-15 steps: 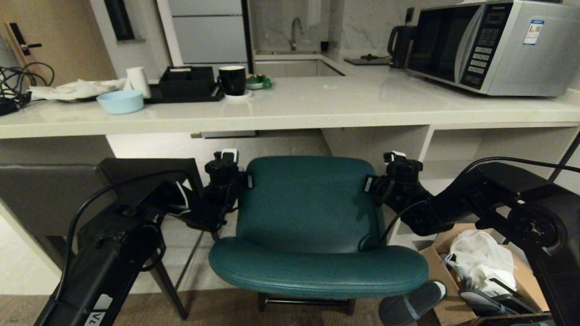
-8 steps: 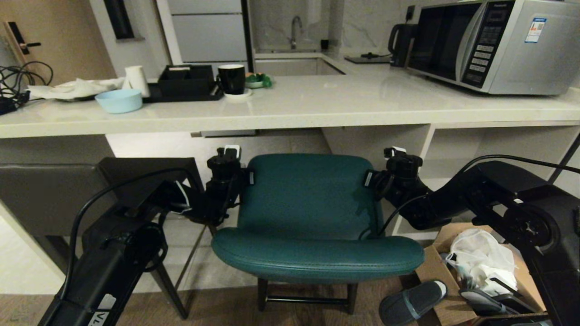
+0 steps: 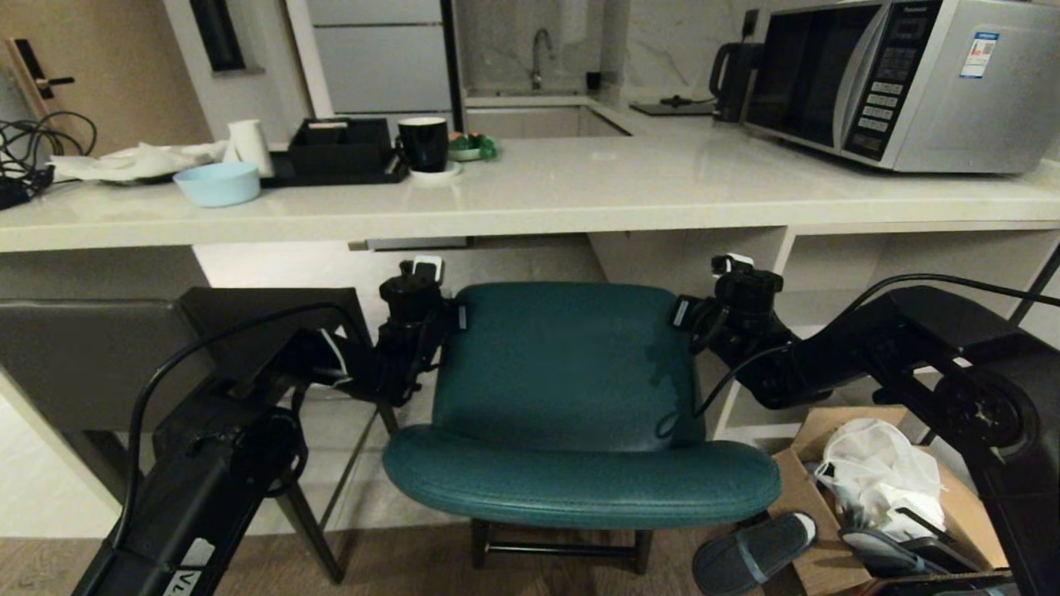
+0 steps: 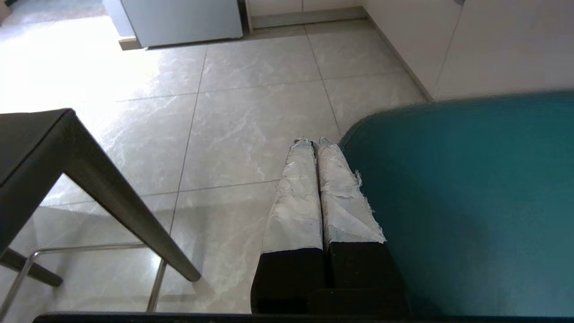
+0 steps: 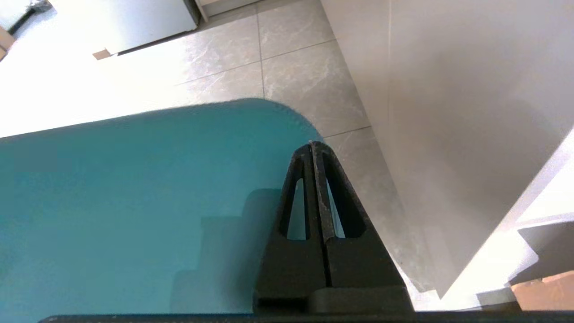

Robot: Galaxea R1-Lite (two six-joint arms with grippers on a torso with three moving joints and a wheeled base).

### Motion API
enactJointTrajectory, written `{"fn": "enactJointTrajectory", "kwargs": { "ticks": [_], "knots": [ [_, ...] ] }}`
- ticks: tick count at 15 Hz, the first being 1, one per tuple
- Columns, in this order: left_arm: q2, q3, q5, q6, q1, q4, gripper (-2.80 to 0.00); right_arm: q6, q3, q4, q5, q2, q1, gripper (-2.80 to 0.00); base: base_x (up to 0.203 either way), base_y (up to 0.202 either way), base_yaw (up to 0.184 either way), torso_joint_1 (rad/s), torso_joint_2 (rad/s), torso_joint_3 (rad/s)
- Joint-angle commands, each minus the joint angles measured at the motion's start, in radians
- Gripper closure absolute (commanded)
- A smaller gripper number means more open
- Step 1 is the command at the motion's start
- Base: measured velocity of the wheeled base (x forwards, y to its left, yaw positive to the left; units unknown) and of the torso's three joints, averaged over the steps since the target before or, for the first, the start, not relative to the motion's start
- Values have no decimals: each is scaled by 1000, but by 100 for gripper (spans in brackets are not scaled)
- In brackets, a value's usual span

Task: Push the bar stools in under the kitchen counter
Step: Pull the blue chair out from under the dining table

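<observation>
Left gripper (image 4: 314, 142), right gripper (image 5: 312, 144) closed, empty, flanking teal leather curved-back stool (image 3: 571, 389). Risk: uneven push skews stool, backrest catches off-white stone counter (image 3: 530, 203) edge.

the pale tiled floor (image 4: 233, 134) carries the teal stool (image 3: 571, 414) on its dark legs and, to its left, the dark grey-brown stool (image 3: 124, 348), whose leg stands on the tiles with a thin metal footrest beside it. nearer the camera the floor turns to wood boards (image 3: 397, 563), where a grey slipper (image 3: 749, 550) lies beside an open cardboard box (image 3: 828, 497) stuffed with a white bag. the off-white counter (image 3: 580, 194) holds a blue bowl (image 3: 219, 183), a black tray (image 3: 339, 157), a black mug (image 3: 425, 143), a white cup (image 3: 250, 146), crumpled cloth (image 3: 132, 161) and a microwave (image 3: 903, 83).
</observation>
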Motion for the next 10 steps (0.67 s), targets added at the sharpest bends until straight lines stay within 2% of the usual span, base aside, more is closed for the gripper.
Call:
{"fn": "enactJointTrajectory", "kwargs": {
  "ticks": [1, 8, 10],
  "knots": [
    [5, -2, 7, -1, -10, -8, 0, 2, 0, -6, -2, -2, 1, 0, 0, 0, 0, 0, 0, 0],
    [-3, -5, 8, 0, -2, 34, 0, -1, -6, -6, -2, 4, 4, 0, 0, 0, 0, 0, 0, 0],
    [-3, -4, 8, 0, -4, 34, 0, -1, -6, -6, -2, 4, 5, 0, 110, 0, 1, -8, -2, 7]
  ]
}}
